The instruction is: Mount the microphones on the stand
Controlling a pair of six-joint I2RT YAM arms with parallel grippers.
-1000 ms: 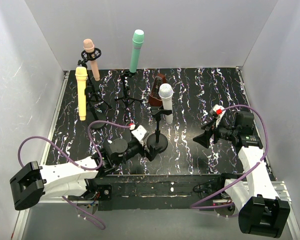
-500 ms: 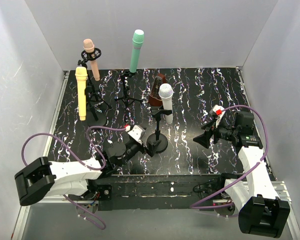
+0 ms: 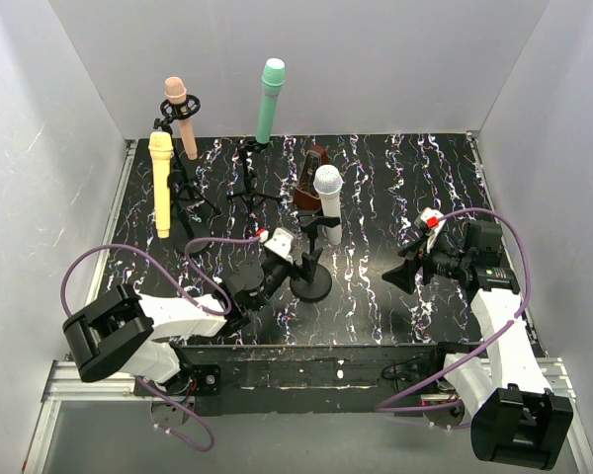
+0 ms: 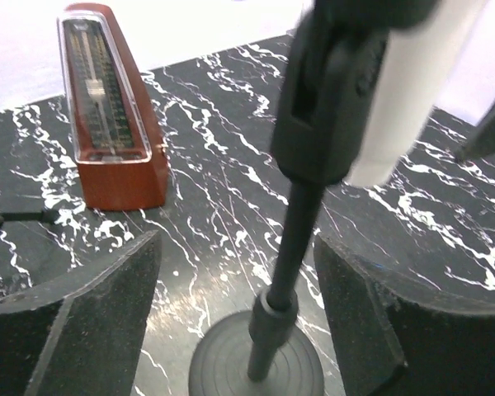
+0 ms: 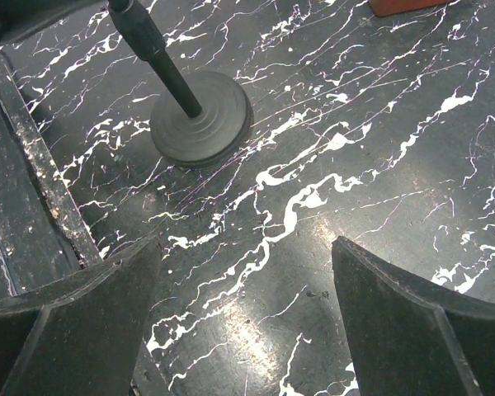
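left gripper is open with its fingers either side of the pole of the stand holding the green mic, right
No, that stand holds the white microphone, not the green microphone, which is at the back. The left gripper is indeed open, fingers either side of the pole; the left wrist and top views show it.

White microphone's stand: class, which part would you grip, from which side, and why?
Likely the thin pole well above the round base, below the clamp, level, from the near side. It stands upright and is slim enough to span; the base is wide and flat.
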